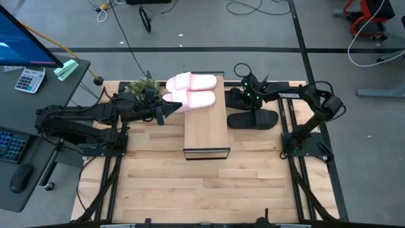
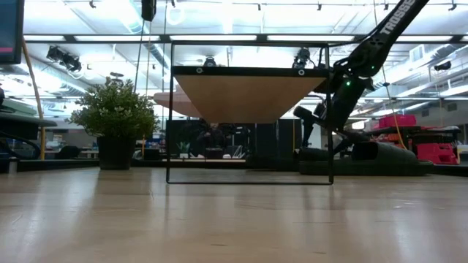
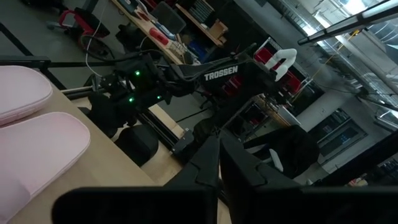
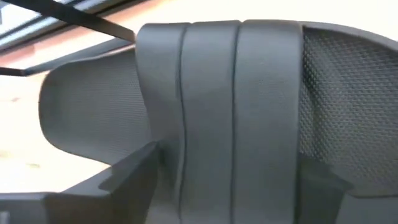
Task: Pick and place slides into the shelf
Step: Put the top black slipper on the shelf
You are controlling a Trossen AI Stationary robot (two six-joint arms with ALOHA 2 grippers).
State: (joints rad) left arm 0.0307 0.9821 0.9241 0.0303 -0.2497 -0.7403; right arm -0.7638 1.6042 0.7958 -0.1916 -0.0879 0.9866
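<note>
Two pink slides [image 1: 192, 90] sit on the shelf [image 1: 205, 126] already. Right gripper [image 4: 227, 180], fingers spread wide around a black slide [image 4: 236, 93], should squeeze its strap squarely.

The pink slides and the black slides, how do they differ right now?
The pink slides lie on the far end of the shelf top; the black slides lie on the table to the shelf's right. The pink pair is pale, the black pair dark. The right gripper is at the black pair; the left gripper is beside the pink. Both are wide-strapped pairs.
</note>
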